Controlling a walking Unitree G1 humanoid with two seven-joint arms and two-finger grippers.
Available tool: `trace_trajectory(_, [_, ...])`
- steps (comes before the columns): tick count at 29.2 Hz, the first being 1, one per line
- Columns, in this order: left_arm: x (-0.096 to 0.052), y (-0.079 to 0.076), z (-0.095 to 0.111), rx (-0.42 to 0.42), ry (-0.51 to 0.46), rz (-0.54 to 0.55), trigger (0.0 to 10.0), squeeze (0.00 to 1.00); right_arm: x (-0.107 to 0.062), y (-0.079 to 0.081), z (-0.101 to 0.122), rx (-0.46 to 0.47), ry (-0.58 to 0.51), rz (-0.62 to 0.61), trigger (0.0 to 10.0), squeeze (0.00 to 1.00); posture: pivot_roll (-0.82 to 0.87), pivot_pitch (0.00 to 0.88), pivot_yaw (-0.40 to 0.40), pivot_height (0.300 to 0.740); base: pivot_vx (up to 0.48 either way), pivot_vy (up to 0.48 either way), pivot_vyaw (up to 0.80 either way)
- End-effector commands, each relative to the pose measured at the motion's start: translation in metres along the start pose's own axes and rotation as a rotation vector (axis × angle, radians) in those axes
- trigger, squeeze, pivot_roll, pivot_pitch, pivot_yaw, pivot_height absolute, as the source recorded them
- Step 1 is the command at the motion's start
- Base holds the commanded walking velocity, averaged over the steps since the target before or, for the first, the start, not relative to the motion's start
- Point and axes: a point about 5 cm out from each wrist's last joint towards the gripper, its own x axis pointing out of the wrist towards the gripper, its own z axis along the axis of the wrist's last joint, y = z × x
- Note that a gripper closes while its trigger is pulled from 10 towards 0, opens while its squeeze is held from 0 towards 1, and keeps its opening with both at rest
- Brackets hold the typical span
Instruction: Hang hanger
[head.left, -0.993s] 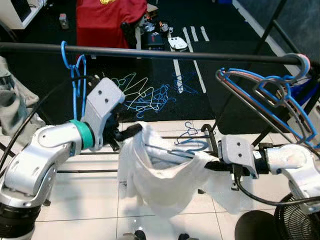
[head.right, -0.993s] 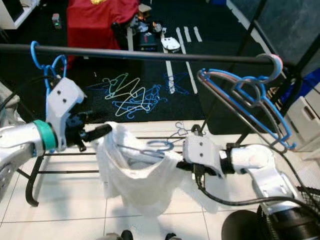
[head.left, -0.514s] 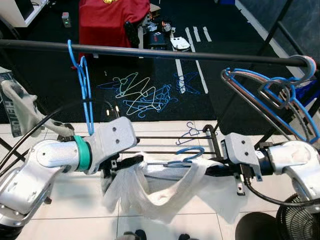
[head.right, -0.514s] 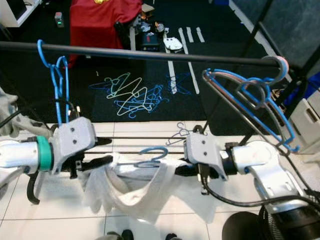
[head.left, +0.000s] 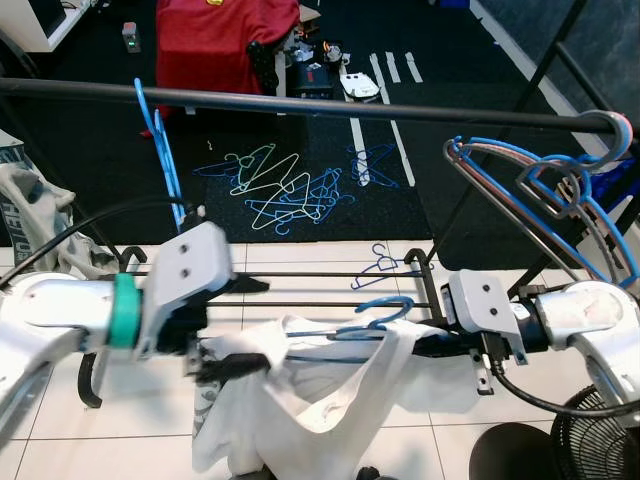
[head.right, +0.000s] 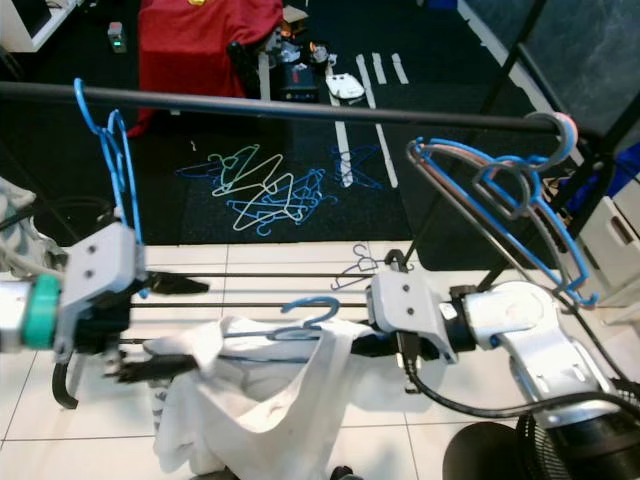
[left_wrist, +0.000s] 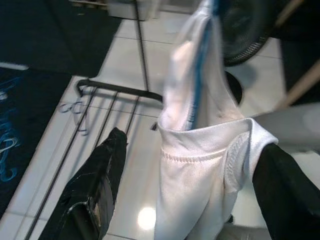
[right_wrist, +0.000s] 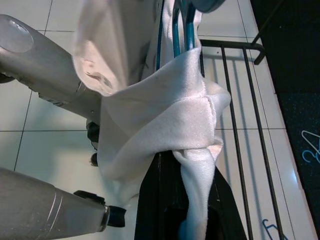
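A white garment (head.left: 300, 400) is draped over a blue hanger (head.left: 383, 305) held low, well below the black rail (head.left: 330, 103). My right gripper (head.left: 425, 345) is shut on the hanger's end, with cloth bunched around its fingers (right_wrist: 160, 200). Blurred at the garment's left edge, my left gripper (head.left: 228, 362) is open. In the left wrist view, its black fingers (left_wrist: 100, 180) stand wide apart, the garment's hem (left_wrist: 200, 165) between them. Two blue hangers (head.left: 160, 150) hang on the rail's left part, and several more (head.left: 540, 190) at its right end.
A low rack of thin dark bars (head.left: 330, 275) lies on the white tiles behind the garment. Loose hangers (head.left: 290, 190) litter the dark carpet beyond, near a red cloth (head.left: 225, 40). A fan (head.left: 600, 440) stands at the bottom right, grey clothing (head.left: 30, 215) at the left.
My left arm has swung down and to the left, lowering the garment's left side. Its gripper now stands open around the hem. The right gripper has stayed shut on the hanger.
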Motion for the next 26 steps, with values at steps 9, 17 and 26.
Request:
trace_trajectory(9, [0.002, -0.006, -0.009, 0.106, 0.085, -0.054, 10.0, 1.00, 0.002, 0.003, -0.003, -0.030, 0.027, 0.014, 0.0, 0.00, -0.03, 0.116, 0.092, 0.740, 0.000, 0.000, 0.00])
trace_trajectory(17, [0.007, -0.001, 0.013, -0.046, -0.107, -0.034, 10.0, 1.00, 0.005, -0.002, -0.001, -0.045, 0.022, 0.001, 0.0, 0.00, -0.03, 0.116, 0.094, 0.740, 0.000, 0.000, 0.00])
trace_trajectory(26, [0.015, 0.004, 0.013, 0.018, -0.107, 0.025, 10.0, 0.00, 0.008, -0.004, 0.000, -0.051, 0.011, -0.012, 0.0, 0.00, -0.03, 0.119, 0.098, 0.740, 0.000, 0.000, 0.00])
